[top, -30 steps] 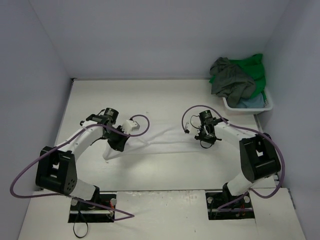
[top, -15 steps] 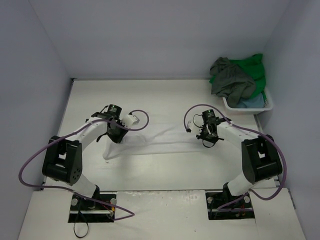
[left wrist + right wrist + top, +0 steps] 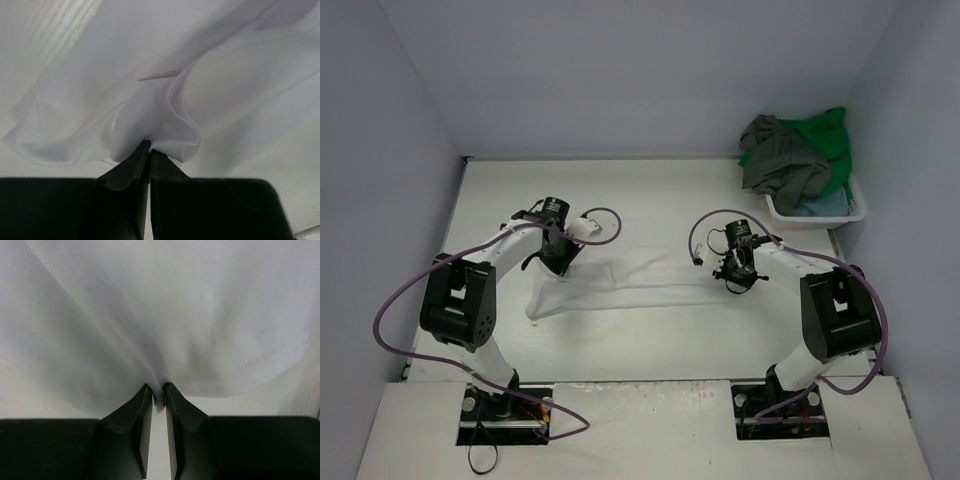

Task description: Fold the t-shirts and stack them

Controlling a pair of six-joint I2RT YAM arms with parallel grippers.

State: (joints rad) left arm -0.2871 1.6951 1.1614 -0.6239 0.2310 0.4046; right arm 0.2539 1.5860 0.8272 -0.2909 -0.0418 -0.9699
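The white t-shirt (image 3: 200,315) is thin, soft cloth — a fine matt knit with a stitched hem, falling into smooth folds. The left pincer (image 3: 149,152) and right pincer (image 3: 159,392) look like matt black plastic. The table (image 3: 660,190) is matt white. The basket (image 3: 782,212) is smooth white plastic — the grey-olive t-shirt (image 3: 775,160) and green t-shirt (image 3: 832,135) in it are limp cloth.

White table (image 3: 650,190) with white t-shirt (image 3: 640,285) and far-right basket (image 3: 810,220)
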